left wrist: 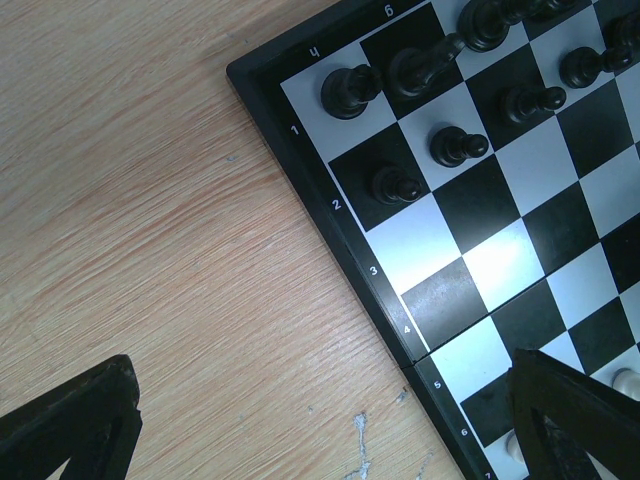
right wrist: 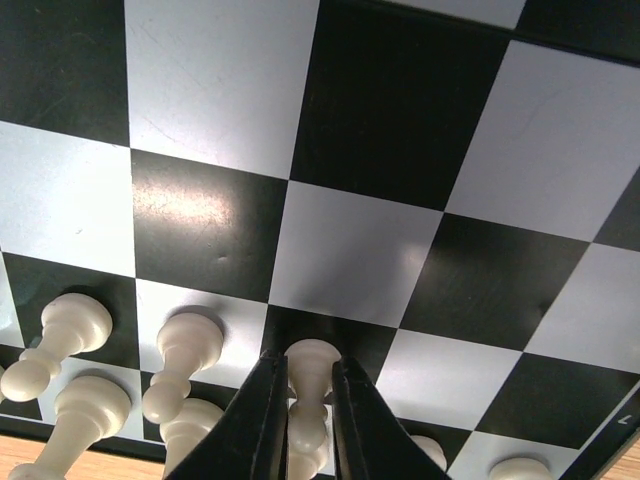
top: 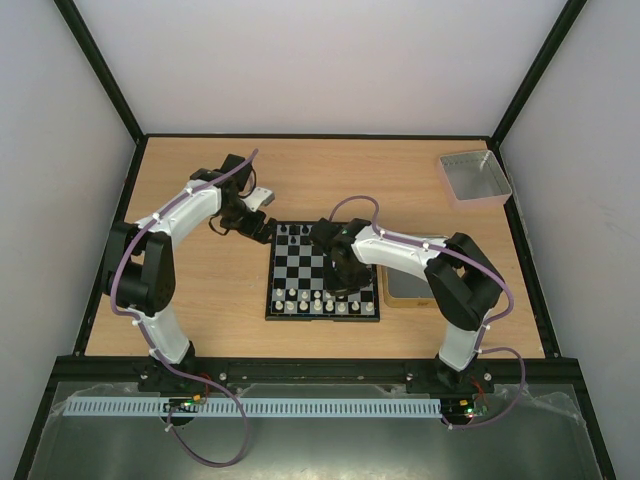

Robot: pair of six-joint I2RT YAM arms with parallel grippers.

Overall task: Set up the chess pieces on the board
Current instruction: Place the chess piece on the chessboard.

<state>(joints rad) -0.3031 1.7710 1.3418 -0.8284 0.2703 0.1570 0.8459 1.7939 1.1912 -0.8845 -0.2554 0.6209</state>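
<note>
Right wrist view: right tool (right wrist: 308, 362) pinches a white pawn (right wrist: 309, 400), base hidden. Left wrist view: left tool (left wrist: 322, 425) gapes, fingers (left wrist: 80, 425) partly cropped.

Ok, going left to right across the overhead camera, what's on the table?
Left gripper → board → tan-rimmed tray → clear grey bin. The right gripper, shut on a white pawn, overlaps the board, so it's left out.

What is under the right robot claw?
A cream-white pawn, held between the right gripper fingertips, over a black square of the board. The pawn's bottom is hidden by the fingers, so whether it touches the board cannot be seen.
</note>
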